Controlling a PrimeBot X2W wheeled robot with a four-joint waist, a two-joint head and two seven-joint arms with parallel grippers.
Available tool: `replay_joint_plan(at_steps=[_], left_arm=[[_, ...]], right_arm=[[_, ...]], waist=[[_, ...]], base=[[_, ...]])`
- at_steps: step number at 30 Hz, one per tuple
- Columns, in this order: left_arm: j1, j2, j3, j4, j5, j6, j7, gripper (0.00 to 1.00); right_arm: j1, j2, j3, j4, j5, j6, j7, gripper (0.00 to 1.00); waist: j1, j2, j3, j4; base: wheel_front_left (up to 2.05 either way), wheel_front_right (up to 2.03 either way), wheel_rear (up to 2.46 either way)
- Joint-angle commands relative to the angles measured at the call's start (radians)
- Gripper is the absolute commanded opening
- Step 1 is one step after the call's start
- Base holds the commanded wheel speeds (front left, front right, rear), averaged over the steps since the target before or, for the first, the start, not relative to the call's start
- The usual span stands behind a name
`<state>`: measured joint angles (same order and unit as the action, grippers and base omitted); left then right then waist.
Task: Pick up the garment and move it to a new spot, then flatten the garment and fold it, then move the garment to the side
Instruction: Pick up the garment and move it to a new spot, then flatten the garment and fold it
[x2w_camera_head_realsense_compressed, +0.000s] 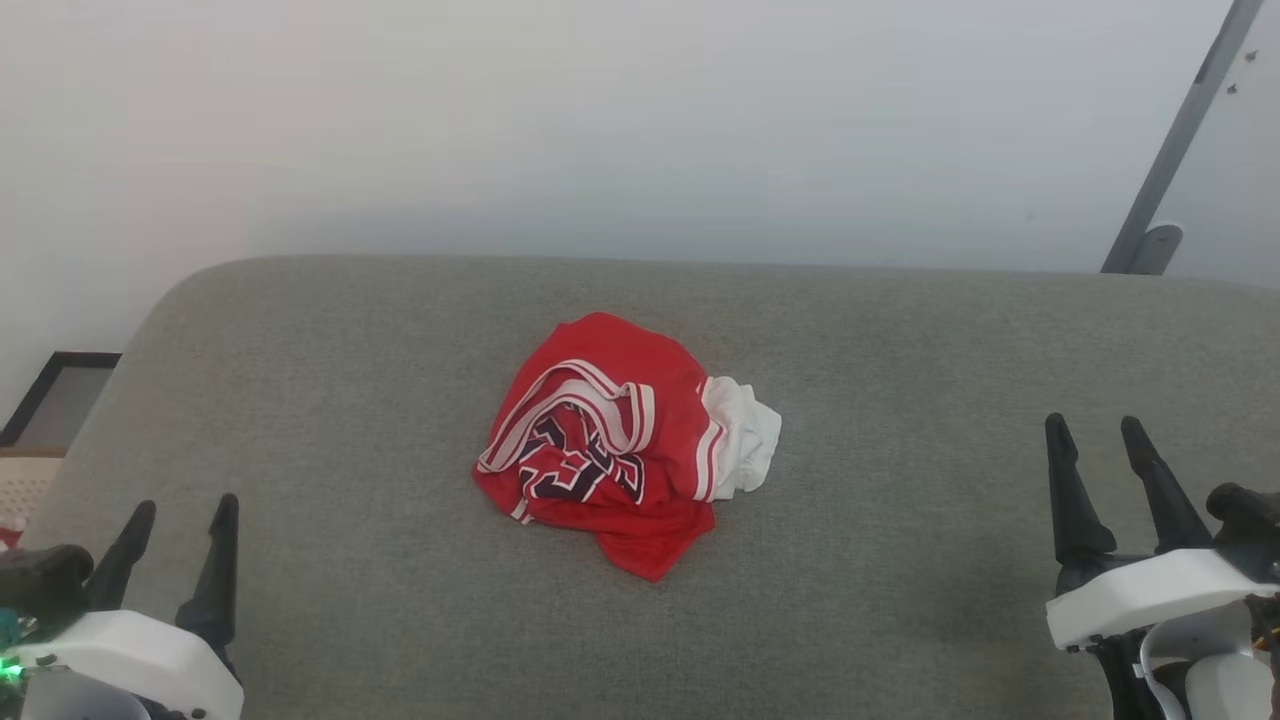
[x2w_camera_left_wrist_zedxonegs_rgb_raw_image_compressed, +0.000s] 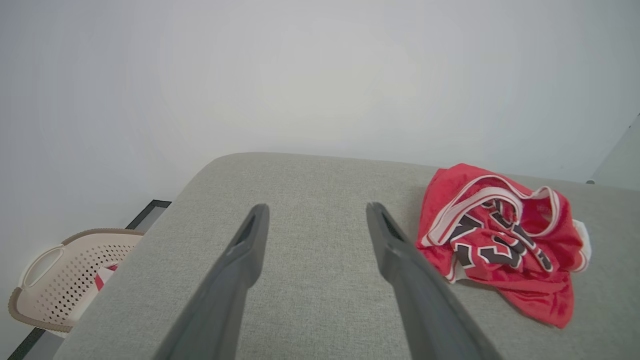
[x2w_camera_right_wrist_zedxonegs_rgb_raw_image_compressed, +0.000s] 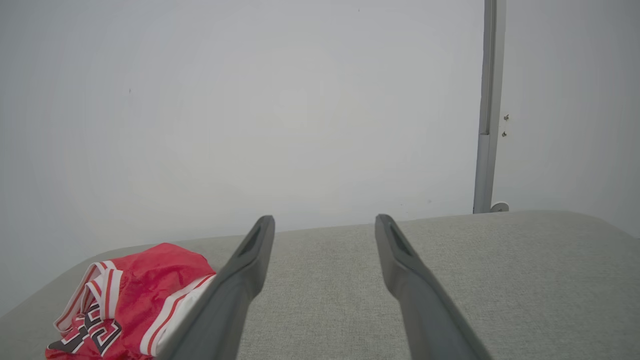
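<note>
a crumpled red garment (x2w_camera_head_realsense_compressed: 625, 450), a jersey-style shirt, lies in a heap near the middle of a grey upholstered cushion (x2w_camera_head_realsense_compressed: 900, 580). its black-and-white block lettering faces up, partly folded over. red-and-white striped trim loops across the top, and a white sleeve end spills out toward the robot's right.

the left gripper (x2w_camera_head_realsense_compressed: 187, 508) shows at the lower left of the head view, its two dark fingers spread wide with nothing between them. the right gripper (x2w_camera_head_realsense_compressed: 1092, 422), at the lower right, is likewise spread and empty. each is well apart from the garment, one to either side, fingers pointing toward the pale wall (x2w_camera_head_realsense_compressed: 640, 120) behind the cushion.

in the left wrist view a beige perforated basket (x2w_camera_left_wrist_zedxonegs_rgb_raw_image_compressed: 60, 280) sits below the cushion's rounded left corner, with a small red-and-white cloth (x2w_camera_left_wrist_zedxonegs_rgb_raw_image_compressed: 102, 277) inside. a grey metal pole (x2w_camera_head_realsense_compressed: 1180, 130) rises against the wall beyond the cushion's far right end.
</note>
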<state>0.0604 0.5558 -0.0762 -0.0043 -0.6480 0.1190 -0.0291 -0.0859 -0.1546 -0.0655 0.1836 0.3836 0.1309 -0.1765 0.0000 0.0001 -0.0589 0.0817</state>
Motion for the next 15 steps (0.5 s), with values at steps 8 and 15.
replay_joint_plan(at_steps=[8,15], left_arm=[[-0.021,-0.018,-0.031,-0.011,0.01,-0.007,-0.01,1.0],[-0.051,-0.041,-0.071,-0.019,0.017,-0.013,-0.002,1.0]], right_arm=[[0.005,-0.02,0.032,0.005,0.009,0.0,0.033,1.0],[-0.032,-0.041,0.059,0.015,0.014,0.0,0.095,1.0]], waist=[[0.0,-0.0001,0.017,0.068],[0.0,-0.0001,0.058,0.152]], base=[[0.0,0.0,0.0],[0.0,0.0,0.0]])
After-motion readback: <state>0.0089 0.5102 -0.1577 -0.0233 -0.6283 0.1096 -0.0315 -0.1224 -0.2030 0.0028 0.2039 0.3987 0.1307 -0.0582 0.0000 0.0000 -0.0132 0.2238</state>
